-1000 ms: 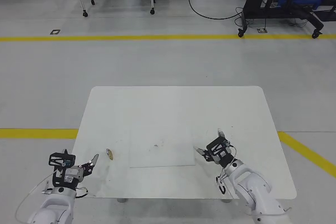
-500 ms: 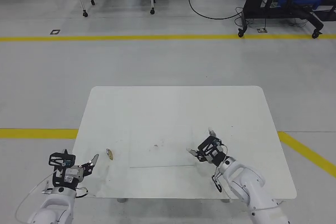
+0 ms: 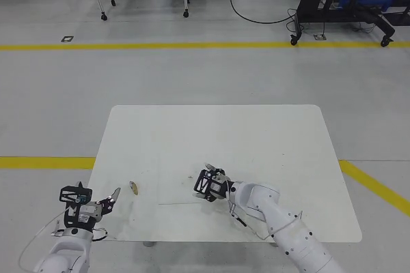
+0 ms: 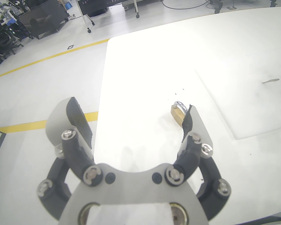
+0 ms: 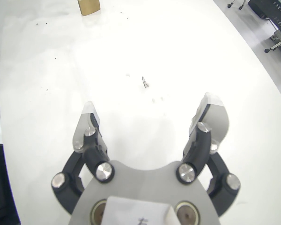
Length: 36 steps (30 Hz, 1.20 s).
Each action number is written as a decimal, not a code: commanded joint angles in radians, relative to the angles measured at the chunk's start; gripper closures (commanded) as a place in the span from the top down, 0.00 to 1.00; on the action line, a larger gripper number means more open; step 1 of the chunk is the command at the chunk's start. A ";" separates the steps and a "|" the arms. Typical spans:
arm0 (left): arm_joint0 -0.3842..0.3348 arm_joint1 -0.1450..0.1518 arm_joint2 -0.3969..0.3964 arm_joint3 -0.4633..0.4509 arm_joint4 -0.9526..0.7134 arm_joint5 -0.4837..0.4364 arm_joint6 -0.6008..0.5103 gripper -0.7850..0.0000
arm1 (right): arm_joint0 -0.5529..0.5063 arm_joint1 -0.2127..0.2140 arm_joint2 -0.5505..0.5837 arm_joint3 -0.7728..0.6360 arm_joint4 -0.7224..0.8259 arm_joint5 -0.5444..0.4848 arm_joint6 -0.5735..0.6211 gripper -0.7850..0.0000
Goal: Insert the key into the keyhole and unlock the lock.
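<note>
Okay, my right tool [image 5: 151, 105] hung wide open just short of the small thin silver metal key [image 5: 145, 82], flat on the white table [image 5: 178, 36]. Probably light, stiff, slippery, so pinch its head edgewise. My left tool [image 4: 131, 111] gaped wide too, beside the brass padlock [image 4: 178, 116].

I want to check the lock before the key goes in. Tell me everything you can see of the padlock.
The padlock has a squarish brass-coloured body and a shiny silver shackle. Both shackle legs sit in the body, so it looks locked. It rests on the white table, just ahead of the open left gripper and apart from it. Only the table touches it. It stands upright, shackle on top.
</note>
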 commanded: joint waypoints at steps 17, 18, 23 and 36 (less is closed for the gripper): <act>0.000 0.000 0.000 0.000 0.000 0.000 0.000 1.00 | 0.141 -0.077 -0.138 0.172 0.015 0.072 0.042 0.44; 0.000 0.000 0.000 0.000 0.000 0.000 0.000 1.00 | 0.145 -0.081 -0.142 0.178 0.016 0.074 0.043 0.44; 0.000 0.000 0.000 0.000 0.000 0.000 0.000 1.00 | 0.155 -0.091 -0.153 0.195 0.012 0.079 0.036 0.42; 0.000 0.000 0.000 0.000 0.000 0.000 0.000 1.00 | 0.155 -0.104 -0.156 0.202 -0.018 0.097 0.044 0.00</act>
